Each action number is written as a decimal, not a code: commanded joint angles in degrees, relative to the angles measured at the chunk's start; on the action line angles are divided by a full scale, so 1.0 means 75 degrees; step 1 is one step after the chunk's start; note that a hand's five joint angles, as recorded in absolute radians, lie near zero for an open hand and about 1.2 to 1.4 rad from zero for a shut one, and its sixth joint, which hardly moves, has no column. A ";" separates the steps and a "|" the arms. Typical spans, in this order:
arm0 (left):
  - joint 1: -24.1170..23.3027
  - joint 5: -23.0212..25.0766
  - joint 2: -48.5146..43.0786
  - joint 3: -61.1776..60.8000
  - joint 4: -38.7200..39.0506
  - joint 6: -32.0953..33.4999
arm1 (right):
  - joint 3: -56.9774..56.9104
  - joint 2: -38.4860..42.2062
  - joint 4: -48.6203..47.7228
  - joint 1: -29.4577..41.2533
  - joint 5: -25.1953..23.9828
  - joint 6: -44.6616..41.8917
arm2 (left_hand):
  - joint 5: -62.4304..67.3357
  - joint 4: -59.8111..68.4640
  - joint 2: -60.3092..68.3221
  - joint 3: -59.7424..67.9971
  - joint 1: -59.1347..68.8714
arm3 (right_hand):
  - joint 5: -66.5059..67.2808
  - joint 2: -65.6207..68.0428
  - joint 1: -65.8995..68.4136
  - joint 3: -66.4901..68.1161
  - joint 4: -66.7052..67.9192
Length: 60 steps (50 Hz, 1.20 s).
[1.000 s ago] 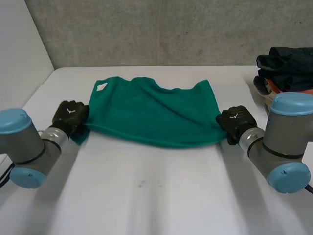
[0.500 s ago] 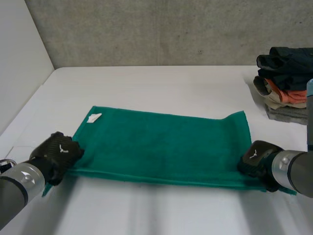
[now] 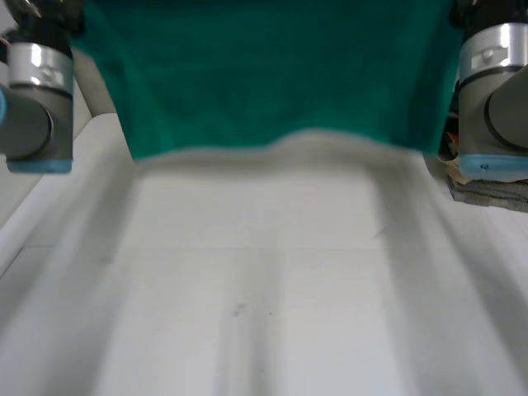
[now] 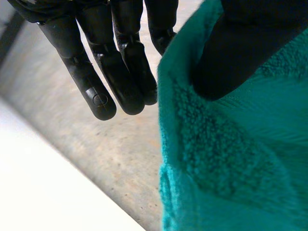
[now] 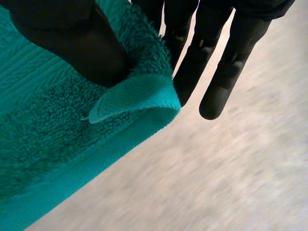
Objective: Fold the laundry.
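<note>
A green towel [image 3: 272, 74] hangs spread between my two raised arms, its lower edge well above the white table [image 3: 264, 289]. My left arm [image 3: 37, 91] holds one upper corner and my right arm [image 3: 495, 82] the other. In the left wrist view my left hand [image 4: 125, 72] pinches the towel [image 4: 231, 159] between thumb and straight fingers, right at the cloth's edge. My right hand [image 5: 216, 57] grips in the same way, its thumb pressing a curled corner of the towel [image 5: 48, 134] against the fingers.
A stack of folded clothes [image 3: 491, 188] lies at the table's right side, partly behind my right arm. A grey wall stands behind the table.
Both arms have swept the towel up off the table, where it lay flat half a second ago. It now hangs in the air close to the head camera.
</note>
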 commanded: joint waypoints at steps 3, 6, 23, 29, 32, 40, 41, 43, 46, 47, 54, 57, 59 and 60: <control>0.0205 -0.0541 -0.0013 -0.0127 -0.1700 -0.1890 | 0.0079 0.0368 0.0218 0.0267 -0.0696 0.0114 | 0.1817 0.1487 0.1512 0.1554 0.1704 | 0.1401 0.1615 0.2093 0.1525 0.1481; 0.0158 -0.0483 -0.0002 -0.0900 -0.1959 -0.1878 | 0.0091 0.0696 0.0909 0.0362 -0.0791 0.0114 | 0.1817 0.1487 0.1512 0.1554 0.1704 | 0.1401 0.1615 0.2093 0.1525 0.1481; 0.0123 0.0161 0.0676 -0.4931 -0.1936 -0.1362 | 0.1380 0.1987 0.3736 0.0268 -0.0815 0.1261 | 0.1817 0.1487 0.1512 0.1554 0.1704 | 0.1401 0.1615 0.2093 0.1525 0.1481; 0.0146 0.0174 0.1146 -0.5401 -0.1936 -0.1374 | 0.1825 0.1648 0.4264 0.0105 -0.0897 0.1731 | 0.1817 0.1487 0.1512 0.1554 0.1704 | -0.0134 0.0081 0.0558 -0.0010 -0.0054; 0.0158 0.0174 0.1264 -0.5507 -0.1924 -0.1397 | 0.2070 0.1507 0.4218 -0.0094 -0.0978 0.1719 | 0.1817 0.1487 0.1512 0.1554 0.1704 | -0.1300 -0.1085 -0.0608 -0.1176 -0.1220; 0.0182 0.0174 0.1276 -0.5566 -0.1924 -0.1421 | 0.2633 0.1319 0.3785 -0.0142 -0.1178 0.1672 | 0.1817 0.1487 0.1512 0.1554 0.1704 | -0.2985 -0.2771 -0.2294 -0.2861 -0.2906; 0.0193 0.0174 0.1276 -0.5577 -0.1924 -0.1421 | 0.2715 0.1296 0.3668 -0.0142 -0.1201 0.1672 | 0.1817 0.1487 0.1512 0.1554 0.1704 | -0.2987 -0.2772 -0.2295 -0.2863 -0.2907; 0.0193 0.0174 0.1276 -0.5601 -0.1924 -0.1421 | 0.2868 0.1214 0.3480 -0.0142 -0.1225 0.1672 | 0.1817 0.1487 0.1512 0.1554 0.1704 | -0.2787 -0.2572 -0.2095 -0.2663 -0.2707; 0.0193 0.0162 0.1287 -0.5601 -0.1936 -0.1421 | 0.3161 0.1003 0.3152 -0.0142 -0.1295 0.1649 | 0.1817 0.1487 0.1512 0.1554 0.1704 | -0.0819 -0.0604 -0.0127 -0.0695 -0.0739; 0.0193 0.0173 0.1287 -0.5601 -0.1936 -0.1409 | 0.3231 0.0956 0.3070 -0.0154 -0.1353 0.1626 | 0.1817 0.1487 0.1512 0.1554 0.1704 | 0.0321 0.0535 0.1013 0.0445 0.0401; 0.0170 0.0150 0.1964 -0.5975 -0.2157 -0.1234 | 0.3794 0.0699 0.2940 -0.0271 -0.1635 0.0795 | 0.1817 0.1487 0.1512 0.1554 0.1704 | 0.1401 0.1615 0.2093 0.1525 0.1481; 0.0170 0.0150 0.2481 -0.6256 -0.2532 -0.1047 | 0.4098 0.0102 0.3372 -0.0365 -0.1612 0.0151 | 0.1817 0.1487 0.1512 0.1554 0.1704 | 0.1401 0.1615 0.2093 0.1525 0.1481; 0.0193 0.0150 0.3078 -0.6584 -0.3257 -0.0649 | 0.4250 -0.0296 0.4165 -0.0504 -0.1577 -0.0433 | 0.1817 0.1487 0.1512 0.1554 0.1704 | 0.1401 0.1615 0.2093 0.1525 0.1481; 0.0205 0.0150 0.3278 -0.6666 -0.3585 -0.0462 | 0.4286 -0.0414 0.4507 -0.0552 -0.1565 -0.0623 | 0.1817 0.1487 0.1512 0.1554 0.1704 | 0.1401 0.1615 0.2093 0.1525 0.1481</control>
